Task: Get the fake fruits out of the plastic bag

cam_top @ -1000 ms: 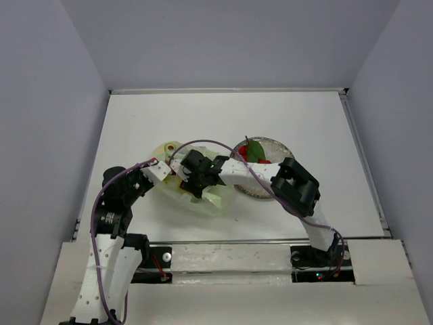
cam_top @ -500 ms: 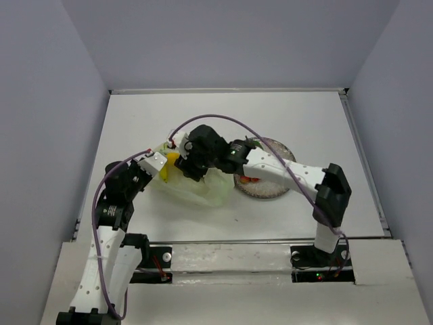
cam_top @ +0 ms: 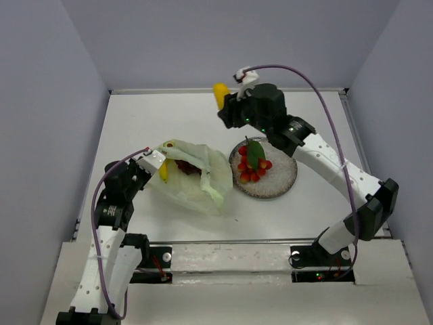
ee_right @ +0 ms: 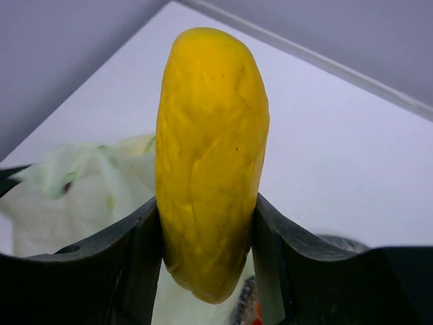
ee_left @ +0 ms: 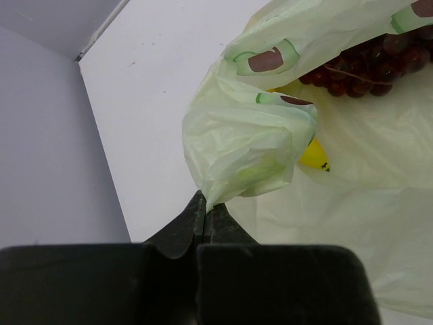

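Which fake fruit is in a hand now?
The yellow piece, clamped in the right hand; the grape bunch sits in the bag, the red fruits on the plate.

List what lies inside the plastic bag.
Inside the plastic bag, a dark purple grape bunch and a yellow piece, partly under a fold, show through the open mouth. Whatever lies deeper beneath the crinkled plastic is covered.

Probably a lab test cell: bare white table (cam_top: 169, 115) boxed in by plain grey walls (cam_top: 61, 101).
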Available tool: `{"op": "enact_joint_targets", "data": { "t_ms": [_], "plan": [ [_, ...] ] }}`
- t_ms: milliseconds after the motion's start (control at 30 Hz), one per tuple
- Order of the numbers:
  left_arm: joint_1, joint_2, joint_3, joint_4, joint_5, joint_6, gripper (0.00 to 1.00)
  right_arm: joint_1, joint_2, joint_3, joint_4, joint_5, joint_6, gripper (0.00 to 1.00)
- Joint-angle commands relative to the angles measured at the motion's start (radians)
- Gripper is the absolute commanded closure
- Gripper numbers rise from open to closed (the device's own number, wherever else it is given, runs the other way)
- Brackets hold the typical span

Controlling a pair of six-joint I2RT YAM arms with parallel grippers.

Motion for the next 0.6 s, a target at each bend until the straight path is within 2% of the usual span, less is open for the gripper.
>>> {"op": "enact_joint_targets", "data": {
  "t_ms": [0, 33, 67, 200, 367, 500, 567],
  "plan": [
    [0.006, -0.021, 0.024, 0.039, 0.011, -0.014, 1.00, -0.263, -0.120, -0.146, -0.010, 0.186, 0.255, 0.82],
    [0.004, -0.024, 0.024, 0.037, 0.021, -0.014, 1.00, -0.354, -0.141, -0.233, -0.033, 0.191, 0.272, 0.84],
    [0.004, -0.024, 0.024, 0.037, 0.024, -0.014, 1.00, -0.394, -0.146, -0.274, -0.056, 0.181, 0.289, 0.84],
    [0.004, -0.036, 0.020, 0.031, 0.041, -0.007, 1.00, -0.469, -0.134, -0.467, -0.125, 0.153, 0.276, 0.88],
    [0.004, -0.040, 0.022, 0.025, 0.060, 0.007, 1.00, -0.480, -0.105, -0.637, -0.061, 0.140, 0.302, 0.88],
    [0.004, -0.036, 0.022, 0.025, 0.058, 0.007, 1.00, -0.489, -0.040, -0.659, -0.024, 0.121, 0.299, 0.87],
    [0.004, -0.037, 0.025, 0.023, 0.058, 0.004, 1.00, -0.489, -0.022, -0.653, -0.025, 0.131, 0.294, 0.78]
  ]
}}
